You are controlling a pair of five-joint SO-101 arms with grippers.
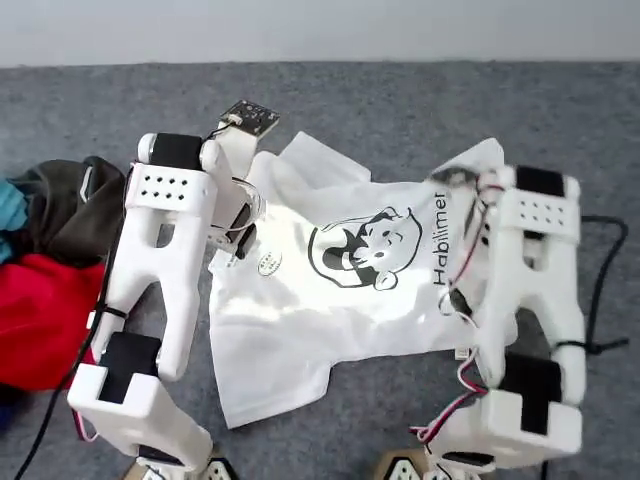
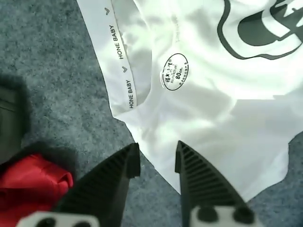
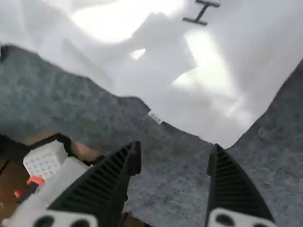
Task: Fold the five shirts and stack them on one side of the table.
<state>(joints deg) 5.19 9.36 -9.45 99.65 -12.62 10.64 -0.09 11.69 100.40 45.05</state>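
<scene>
A white shirt with a black cartoon print lies spread flat on the grey felt table, between the two arms. My left gripper hovers open by a narrow gap just over the shirt's edge, near the neckline and its round size label. Nothing is between its fingers. My right gripper is open wide above bare felt, just off the shirt's hem, holding nothing. In the high view the left arm stands at the shirt's left side and the right arm at its right.
A heap of unfolded shirts sits at the table's left edge: red, dark and teal. The red one lies close to my left gripper. The far strip of felt is bare. A white arm base lies behind the right gripper.
</scene>
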